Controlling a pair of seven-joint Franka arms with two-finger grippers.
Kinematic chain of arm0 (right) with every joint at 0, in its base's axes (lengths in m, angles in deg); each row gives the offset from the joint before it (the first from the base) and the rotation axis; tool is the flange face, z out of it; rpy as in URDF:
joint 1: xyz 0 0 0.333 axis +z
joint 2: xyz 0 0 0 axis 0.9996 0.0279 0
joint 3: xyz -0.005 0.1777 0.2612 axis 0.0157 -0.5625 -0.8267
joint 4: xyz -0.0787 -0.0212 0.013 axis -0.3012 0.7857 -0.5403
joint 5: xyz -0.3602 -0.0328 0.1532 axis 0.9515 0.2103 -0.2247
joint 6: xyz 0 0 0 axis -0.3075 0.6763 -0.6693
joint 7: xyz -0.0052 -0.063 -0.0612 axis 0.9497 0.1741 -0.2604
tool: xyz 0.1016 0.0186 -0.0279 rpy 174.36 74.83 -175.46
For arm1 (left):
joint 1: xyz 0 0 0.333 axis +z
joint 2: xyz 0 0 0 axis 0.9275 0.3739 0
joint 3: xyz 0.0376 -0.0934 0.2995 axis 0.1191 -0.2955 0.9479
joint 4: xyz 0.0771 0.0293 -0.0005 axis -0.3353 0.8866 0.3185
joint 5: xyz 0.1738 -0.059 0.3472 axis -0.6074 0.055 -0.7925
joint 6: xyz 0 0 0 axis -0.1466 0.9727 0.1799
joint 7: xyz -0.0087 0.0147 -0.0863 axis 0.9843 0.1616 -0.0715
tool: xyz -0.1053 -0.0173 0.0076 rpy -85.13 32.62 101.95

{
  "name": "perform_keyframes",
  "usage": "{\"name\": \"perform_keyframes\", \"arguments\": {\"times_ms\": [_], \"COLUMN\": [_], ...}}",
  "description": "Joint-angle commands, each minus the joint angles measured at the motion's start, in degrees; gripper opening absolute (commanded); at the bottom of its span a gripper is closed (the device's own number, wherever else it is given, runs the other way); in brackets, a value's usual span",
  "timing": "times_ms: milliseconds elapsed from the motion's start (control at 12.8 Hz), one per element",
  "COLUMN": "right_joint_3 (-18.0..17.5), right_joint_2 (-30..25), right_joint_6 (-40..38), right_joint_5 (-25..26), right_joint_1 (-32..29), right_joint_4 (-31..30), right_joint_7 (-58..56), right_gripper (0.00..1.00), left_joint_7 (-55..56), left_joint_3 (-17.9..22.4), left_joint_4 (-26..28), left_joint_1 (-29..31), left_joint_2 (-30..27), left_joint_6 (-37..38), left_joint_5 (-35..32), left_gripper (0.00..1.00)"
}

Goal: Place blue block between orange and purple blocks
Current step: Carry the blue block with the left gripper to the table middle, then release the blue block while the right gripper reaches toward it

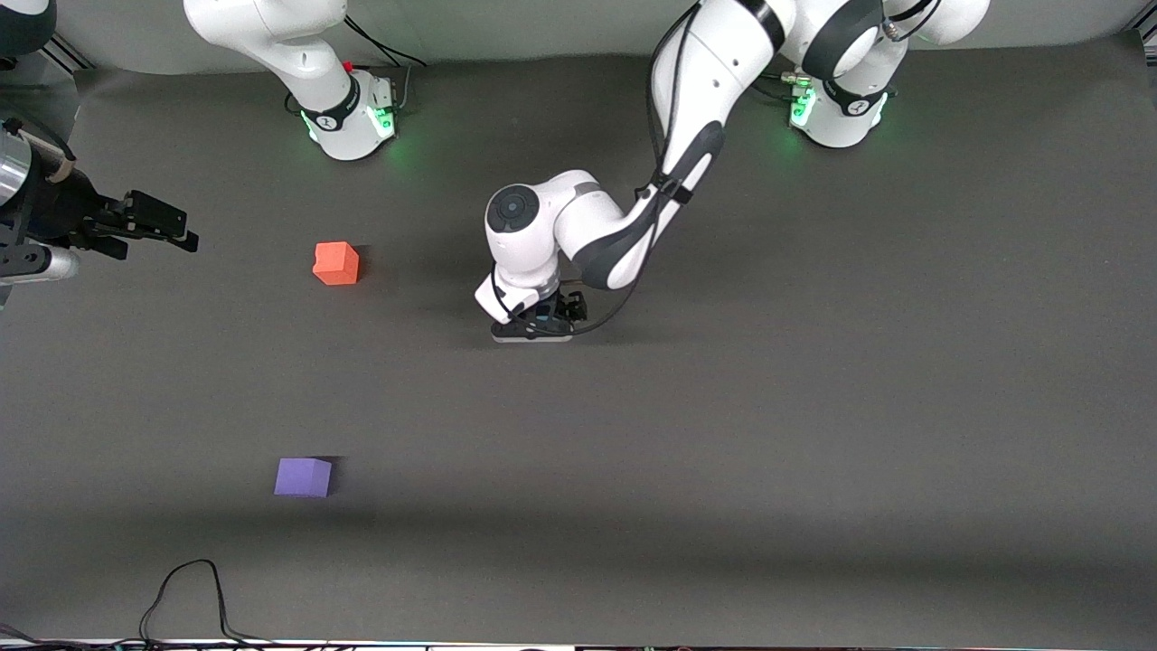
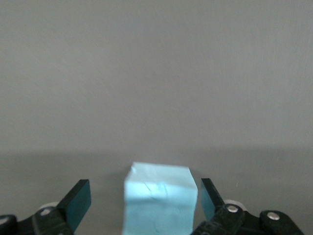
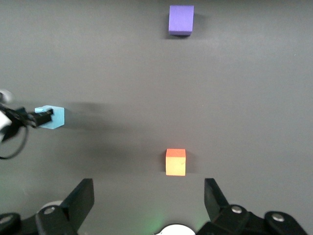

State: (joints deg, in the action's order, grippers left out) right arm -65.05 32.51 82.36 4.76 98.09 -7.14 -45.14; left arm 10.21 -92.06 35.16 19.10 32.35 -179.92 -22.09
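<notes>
The blue block (image 2: 159, 200) rests on the dark table between the open fingers of my left gripper (image 2: 143, 188). One finger (image 2: 208, 196) is close to its side and the other stands well clear. In the front view the left gripper (image 1: 533, 330) is low at mid-table and its hand hides the block. The right wrist view shows the blue block (image 3: 53, 117) in those fingers. The orange block (image 1: 335, 263) lies nearer the right arm's base. The purple block (image 1: 303, 476) lies nearer the front camera. My right gripper (image 1: 181, 231) waits open and empty, raised at the right arm's end.
The right wrist view shows the orange block (image 3: 175, 161) and the purple block (image 3: 181, 19) well apart, with bare mat between them. A black cable (image 1: 190, 592) loops at the table edge nearest the front camera.
</notes>
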Motion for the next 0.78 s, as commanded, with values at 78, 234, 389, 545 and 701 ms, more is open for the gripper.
{"name": "perform_keyframes", "arguments": {"times_ms": [78,234,389,545,701], "right_joint_3": [-0.99,-1.0,-1.26,-1.26,-1.26], "right_joint_2": [-10.02,-10.67,-6.21,0.11,8.27], "right_joint_6": [11.45,13.78,14.22,15.44,15.62], "right_joint_5": [0.89,3.45,3.1,2.75,2.23], "right_joint_1": [1.99,5.94,11.81,20.6,28.51], "right_joint_4": [-16.87,-19.56,-15.81,-9.93,-1.59], "right_joint_7": [-1.24,0.59,11.69,22.44,33.85], "right_gripper": [1.0,1.0,1.0,1.0,1.0], "left_joint_7": [-6.1,-13.65,-21.73,-30.43,-39.48], "left_joint_3": [-1.77,-1.68,-1.68,-1.59,-1.07], "left_joint_4": [0.33,3.05,5.6,9.02,14.72], "left_joint_1": [9.01,16.12,24.73,32.74,39.32], "left_joint_2": [-13.88,-21.45,-28.13,-32.97,-37.72], "left_joint_6": [11.49,18.33,24.84,30.47,30.85], "left_joint_5": [6.86,12.14,14.96,15.24,13.93], "left_gripper": [1.0,1.0,1.0,1.0,1.0]}}
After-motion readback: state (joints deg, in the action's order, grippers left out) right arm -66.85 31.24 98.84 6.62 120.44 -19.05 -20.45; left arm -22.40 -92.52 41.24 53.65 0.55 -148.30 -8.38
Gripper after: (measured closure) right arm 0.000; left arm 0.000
